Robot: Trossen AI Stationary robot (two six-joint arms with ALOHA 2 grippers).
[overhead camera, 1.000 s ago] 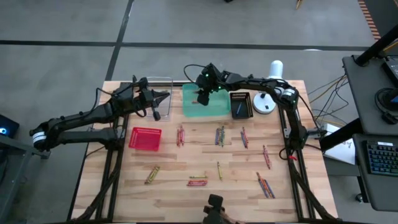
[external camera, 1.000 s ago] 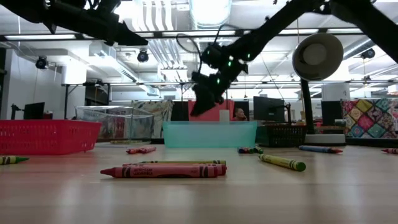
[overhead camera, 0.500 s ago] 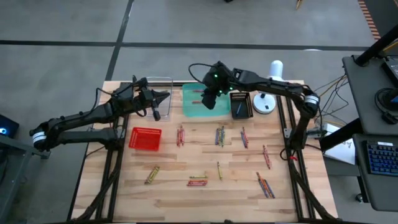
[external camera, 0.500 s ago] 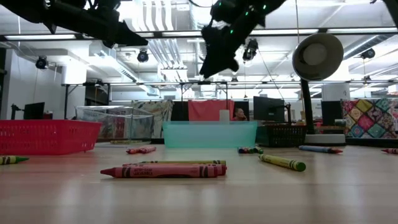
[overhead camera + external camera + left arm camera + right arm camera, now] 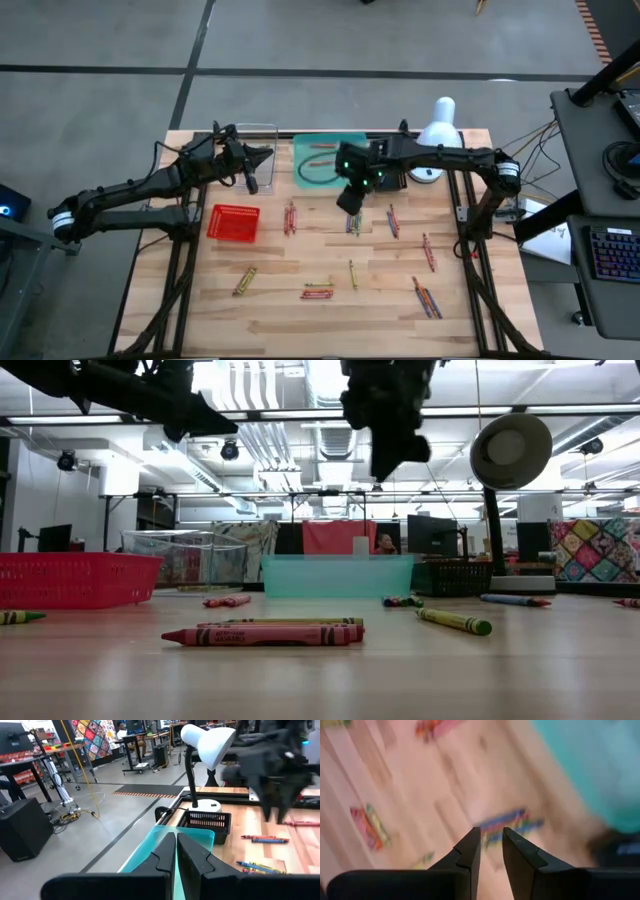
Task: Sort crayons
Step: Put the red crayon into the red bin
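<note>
Crayons lie scattered on the wooden table: small clusters [image 5: 353, 219] [image 5: 290, 217] [image 5: 392, 222] in the middle row, others [image 5: 318, 291] [image 5: 427, 298] nearer the front edge. In the low view a red crayon [image 5: 265, 634] lies flat in front. My right gripper [image 5: 348, 203] [image 5: 392, 460] hangs high above the table between the teal tray [image 5: 305, 170] and the middle cluster, tilted downward, its fingers [image 5: 470, 850] a narrow gap apart with nothing between them. My left gripper [image 5: 268, 153] [image 5: 176, 851] is shut, held level in the air at the far left beside the tray.
A red mesh basket [image 5: 233, 222] stands at the left, a clear container [image 5: 258, 135] at the far left edge. A black basket [image 5: 209, 820] and a white lamp [image 5: 440, 118] stand at the far right. A red crayon [image 5: 320, 148] lies in the teal tray.
My right gripper has risen from low over the teal tray and swung toward the table's near edge and right, out over the middle row of crayons, tipping further downward. My left arm has stayed in place.
</note>
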